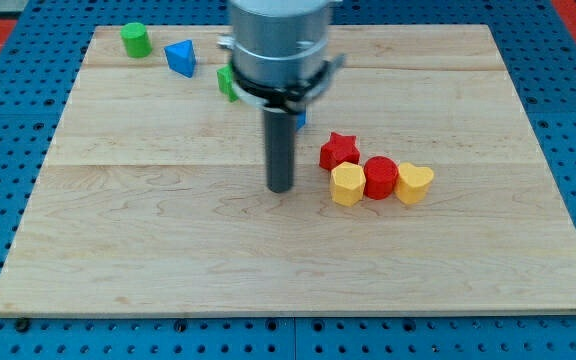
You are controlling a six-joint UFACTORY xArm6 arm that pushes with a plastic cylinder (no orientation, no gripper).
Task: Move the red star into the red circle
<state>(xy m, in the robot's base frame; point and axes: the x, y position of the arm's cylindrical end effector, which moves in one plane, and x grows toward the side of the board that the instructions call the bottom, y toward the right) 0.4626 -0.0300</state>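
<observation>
Standing upright on the wooden board (168, 250), my tip (281, 189) touches down a little to the view's left of the board's middle, touching no block. There is no gripper on this arm — only the straight dark rod, so nothing is grasped or clamped.

Open room: bare wood runs across the whole view's bottom half and along the view's left side, and the strip along the view's right edge is also bare. No block sits at a board edge except the green cylinder (135, 40), near the view's top-left corner, with the blue triangle (180, 57) just to its right. A green block (227, 82) and a sliver of a blue block (302, 116) show from behind the arm's housing; their shapes cannot be made out.

The red star (339, 150) lies to the view's right of my tip and slightly higher, near but apart from it. Just below the star runs a tight row — yellow hexagon (347, 185), red circle (381, 177), yellow heart (414, 183) — each touching the next. The star sits at the upper-left of the red circle, close against it and the hexagon; whether it touches them cannot be told.
</observation>
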